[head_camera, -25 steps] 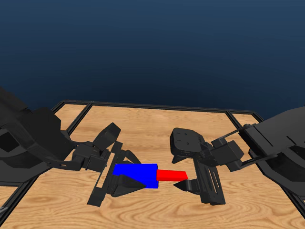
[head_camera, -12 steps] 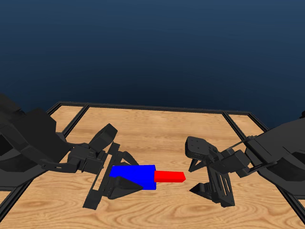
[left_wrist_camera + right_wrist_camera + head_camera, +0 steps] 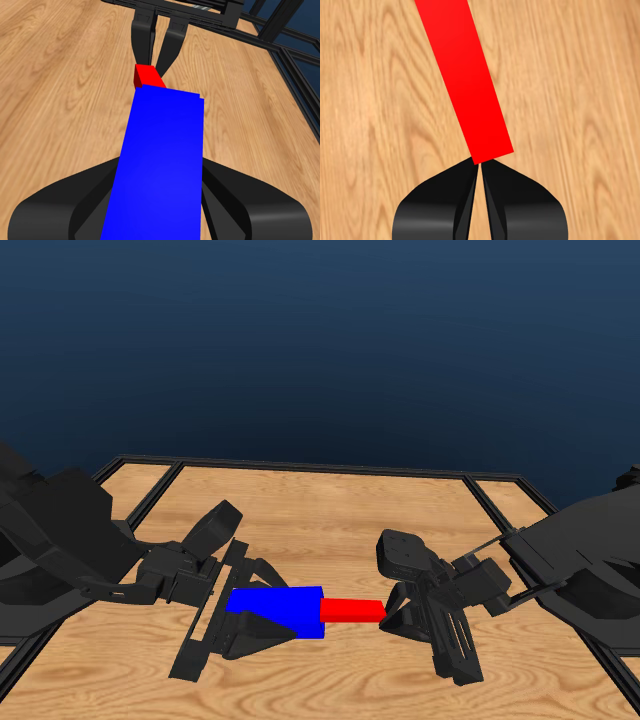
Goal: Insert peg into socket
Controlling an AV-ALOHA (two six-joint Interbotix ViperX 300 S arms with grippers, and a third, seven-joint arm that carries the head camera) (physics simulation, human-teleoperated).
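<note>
Matte black boxy arms; left pincer point(image 3: 262, 618), right pincer point(image 3: 392, 618) curved black jaws.

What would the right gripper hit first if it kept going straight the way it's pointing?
Probably the red bar: the right gripper is shut just behind its free end, which looks unheld. Its other end sits in the blue block.

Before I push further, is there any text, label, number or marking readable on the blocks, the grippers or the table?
None: no readable text in any view.
The red peg and the blue socket are plain, unmarked colour.
The left gripper, the right gripper and both arms are plain black, without lettering.
The wooden table shows only wood grain and a black frame.
</note>
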